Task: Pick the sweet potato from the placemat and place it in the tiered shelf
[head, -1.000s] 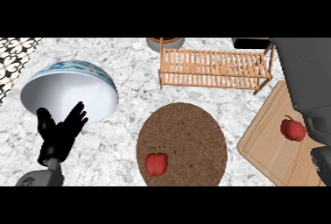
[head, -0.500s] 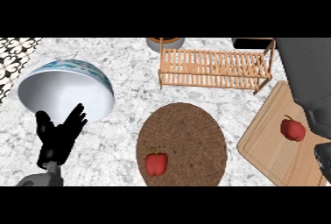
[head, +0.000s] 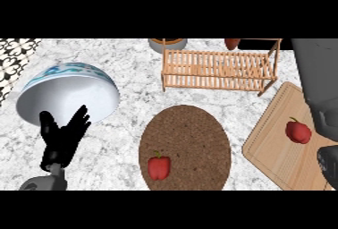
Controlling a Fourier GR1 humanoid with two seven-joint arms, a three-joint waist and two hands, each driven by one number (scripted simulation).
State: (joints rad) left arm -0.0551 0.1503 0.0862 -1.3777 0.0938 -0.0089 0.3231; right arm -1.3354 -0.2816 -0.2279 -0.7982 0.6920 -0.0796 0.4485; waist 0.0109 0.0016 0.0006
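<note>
From my end the left robot hand [head: 63, 136] is parked at about 8 o'clock in the head view, fingers spread and pointing up, holding nothing, with its tips overlapping the edge of a big white bowl [head: 66, 96] that has a blue pattern on its outside. The brown round placemat [head: 185, 147] sits in the middle toward 6 o'clock, and the only thing on it is a red vegetable with a green stem [head: 158, 166] near its lower left edge; honestly it looks more like a bell pepper than a sweet potato. The wooden tiered shelf [head: 221, 69] is up at 12 to 1 o'clock on the marble counter [head: 132, 67], well apart from the mat. Over at 3 o'clock there's a wooden cutting board [head: 280, 152] with another red pepper [head: 298, 132] lying on it. I can see the right robot arm only partly, at the right edge.
</note>
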